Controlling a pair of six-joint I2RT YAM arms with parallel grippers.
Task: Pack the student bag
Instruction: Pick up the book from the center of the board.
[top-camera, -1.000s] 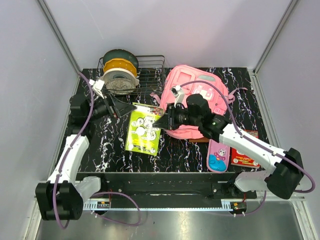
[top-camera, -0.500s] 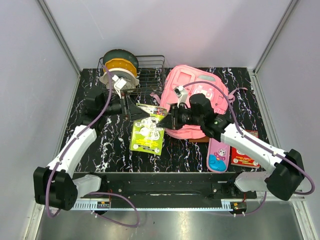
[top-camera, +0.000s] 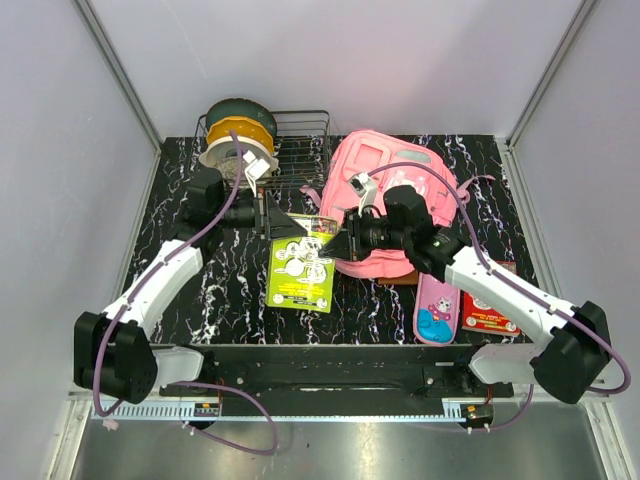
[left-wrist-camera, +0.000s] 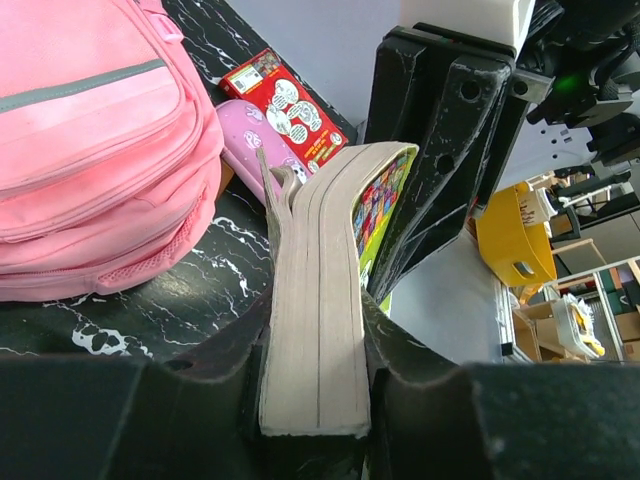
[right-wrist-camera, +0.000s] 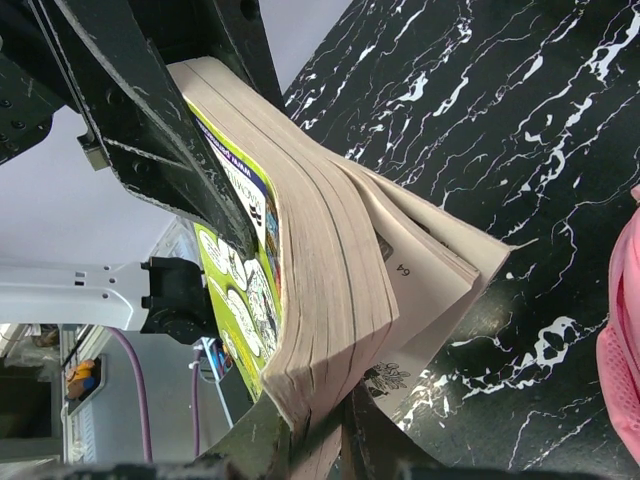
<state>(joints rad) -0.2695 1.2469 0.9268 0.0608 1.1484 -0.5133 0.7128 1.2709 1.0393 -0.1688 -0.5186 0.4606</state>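
From above, the big pink student bag (top-camera: 392, 185) lay flat on the black table (top-camera: 200, 290), at the back and to the right. The left gripper (top-camera: 296, 227) and the right gripper (top-camera: 332, 243) met just beside the bag's left edge. Both had hold of the top end of a green and yellow book (top-camera: 300, 275). A wire basket (top-camera: 305, 145) stood at the back, left of the bag, with round plates and bowls in it. A small pencil case (top-camera: 437, 312) and a red pack (top-camera: 488, 310) lay near the bag's front edge.

In the left wrist view, the left gripper's two black fingers pressed on both sides of the book's thick block of pages. The jaws were only as wide as the book. The bag filled the top left corner, lying on the table close to the book. The pencil case and red pack lay past it.

In the right wrist view, the right gripper pinched the book's edge tight near its spine. Some pages bent away loose. The left gripper's black fingers held the far end. A bit of the pink bag showed at the right edge.
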